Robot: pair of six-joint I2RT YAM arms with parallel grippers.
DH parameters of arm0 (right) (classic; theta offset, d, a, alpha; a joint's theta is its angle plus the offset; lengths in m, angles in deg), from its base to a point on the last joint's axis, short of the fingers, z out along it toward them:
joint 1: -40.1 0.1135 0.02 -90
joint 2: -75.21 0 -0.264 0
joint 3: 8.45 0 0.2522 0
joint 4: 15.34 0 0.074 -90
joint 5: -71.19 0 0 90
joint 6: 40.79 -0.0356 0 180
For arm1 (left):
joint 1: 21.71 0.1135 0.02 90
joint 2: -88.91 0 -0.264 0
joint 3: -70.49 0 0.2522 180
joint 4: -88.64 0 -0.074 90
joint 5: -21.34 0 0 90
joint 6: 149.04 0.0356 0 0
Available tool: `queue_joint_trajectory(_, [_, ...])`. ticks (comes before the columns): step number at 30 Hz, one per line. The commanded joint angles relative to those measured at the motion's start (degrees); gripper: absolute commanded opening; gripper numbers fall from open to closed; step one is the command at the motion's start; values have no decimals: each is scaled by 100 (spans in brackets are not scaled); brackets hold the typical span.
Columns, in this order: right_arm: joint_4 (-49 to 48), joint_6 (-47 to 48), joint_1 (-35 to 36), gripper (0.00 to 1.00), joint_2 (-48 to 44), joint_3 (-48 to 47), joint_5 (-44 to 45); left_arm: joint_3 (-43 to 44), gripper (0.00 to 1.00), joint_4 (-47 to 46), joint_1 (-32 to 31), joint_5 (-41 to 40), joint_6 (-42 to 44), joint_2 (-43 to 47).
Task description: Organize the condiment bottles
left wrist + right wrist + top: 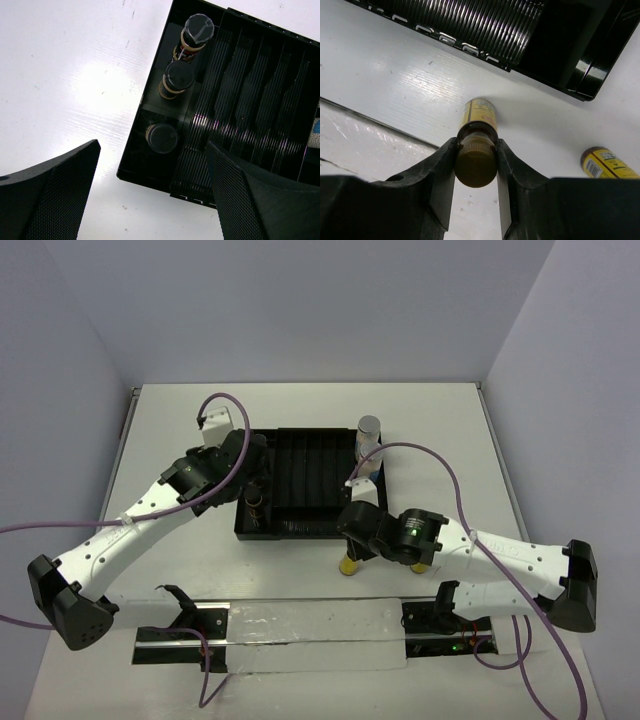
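My right gripper [476,146] is shut on the cap of a yellow-filled bottle [479,116], which hangs upright just in front of the black tray [310,530]; I cannot tell whether its base touches the table. It also shows in the top view [349,563]. A second yellow bottle [606,163] sits on the table to the right, partly under the right arm [421,565]. My left gripper [152,150] is open and empty above the tray's left compartment, where three dark jars with black caps [177,77] stand in a row. A grey-capped bottle [369,428] and a white blue-labelled one [368,468] stand at the tray's right side.
The tray's middle holds ribbed slots [250,95]. A metal rail with a clear plastic sheet [310,630] runs along the near table edge. Purple cables loop over both arms. Walls close the table on three sides.
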Motion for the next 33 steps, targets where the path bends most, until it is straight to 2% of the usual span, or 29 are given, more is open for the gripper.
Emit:
queue_joint_trajectory(1, [155, -116, 59, 9, -42, -313, 279, 142, 94, 58, 15, -168, 42, 117])
queue_joint_trajectory(7, [684, 256, 68, 9, -96, -1751, 612, 337, 94, 91, 39, -32, 30, 59])
queue_joint_trajectory(14, [229, 864, 61, 9, 685, -2718, 827, 427, 94, 331, 122, -136, -278, 126])
queue_joint_trajectory(19, [-408, 1237, 58, 9, 1411, -3164, 833, 227, 95, -2, 585, 442, -141, 655])
queue_joint_trajectory(24, [-588, 1422, 59, 9, 2165, -3823, 1019, 115, 99, 107, 1149, 553, -11, 975])
queue_joint_trajectory(33, [-910, 1505, 16, 9, 3042, -4013, 894, 34, 99, 346, 1291, 518, 72, 1352])
